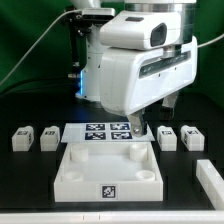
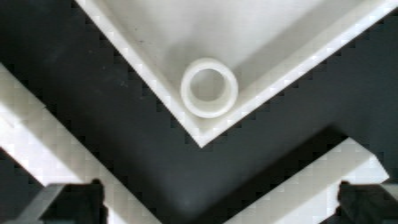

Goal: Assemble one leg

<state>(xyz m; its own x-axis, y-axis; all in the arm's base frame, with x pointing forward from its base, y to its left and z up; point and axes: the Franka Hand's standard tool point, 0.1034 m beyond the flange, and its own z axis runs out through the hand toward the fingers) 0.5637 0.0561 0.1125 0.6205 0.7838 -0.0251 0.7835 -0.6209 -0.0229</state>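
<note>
Several small white tagged legs lie in a row on the black table: two at the exterior view's left (image 1: 22, 138) (image 1: 49, 135), two at its right (image 1: 167, 138) (image 1: 192, 137). A white bar (image 1: 210, 178) lies near the right edge. My gripper (image 1: 138, 128) hangs just off the near right corner of the large white square panel (image 1: 108, 168), left of the nearest right-hand leg. In the wrist view the gripper (image 2: 214, 205) is open and empty, with dark fingertips (image 2: 63, 200) far apart. Beyond them lies a panel corner (image 2: 267, 50) with its round socket (image 2: 208, 87). No leg shows in the wrist view.
The marker board (image 1: 100, 131) lies just behind the panel, under the arm. The bulky white arm body (image 1: 140, 70) hides the middle of the back of the table. Dark equipment and cables stand behind it.
</note>
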